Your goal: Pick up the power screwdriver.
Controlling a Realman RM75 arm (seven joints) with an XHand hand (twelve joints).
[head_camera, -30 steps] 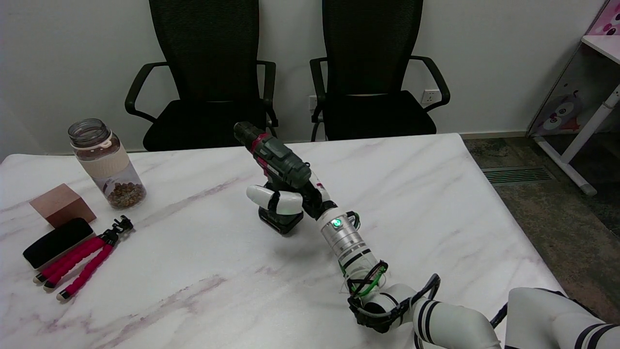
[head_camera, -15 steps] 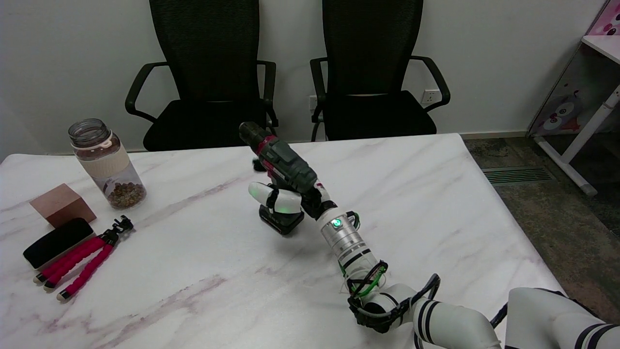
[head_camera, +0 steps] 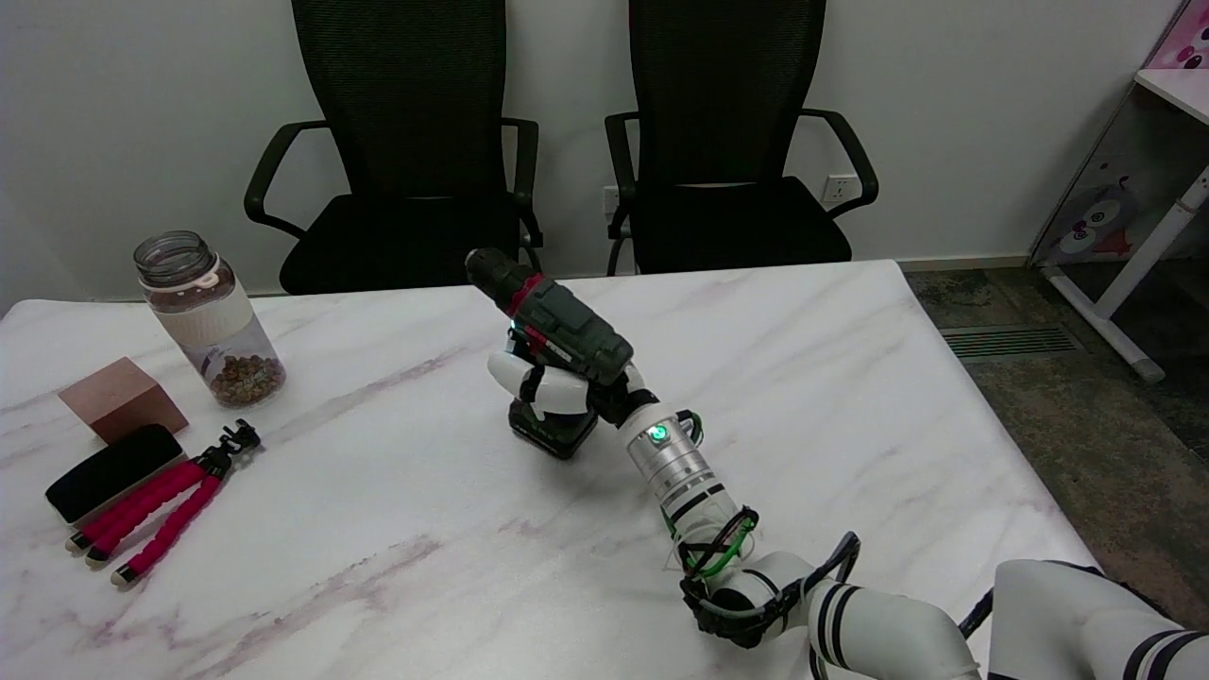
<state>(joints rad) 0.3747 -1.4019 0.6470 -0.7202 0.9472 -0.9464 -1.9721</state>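
Dark green plastic with a red collar makes up the body of the power screwdriver (head_camera: 555,316), which sits near the middle of the white marble-patterned table (head_camera: 850,378). Its black chuck points up and toward the far left, and its black battery base is at the bottom, close to the tabletop; whether that base touches the surface or is just above it cannot be told. The black-and-white right hand (head_camera: 557,389) grasps the tool's handle, with white fingers (head_camera: 518,376) wrapped round the left side of the grip, below the motor housing. The white right arm (head_camera: 850,633) reaches in from the lower right, and a green light glows on its silver wrist.

Well apart, on the table's left side, stands a clear glass jar (head_camera: 206,321) with a beige band and brown pellets at its bottom, upright with no lid showing. Near it lies a small copper-brown cube (head_camera: 121,399). Just in front of the cube rests a black oblong case (head_camera: 111,472), and beside that a small tripod with red and black bendy legs (head_camera: 161,519) lies flat. Two black mesh office chairs (head_camera: 416,142) stand behind the far edge.
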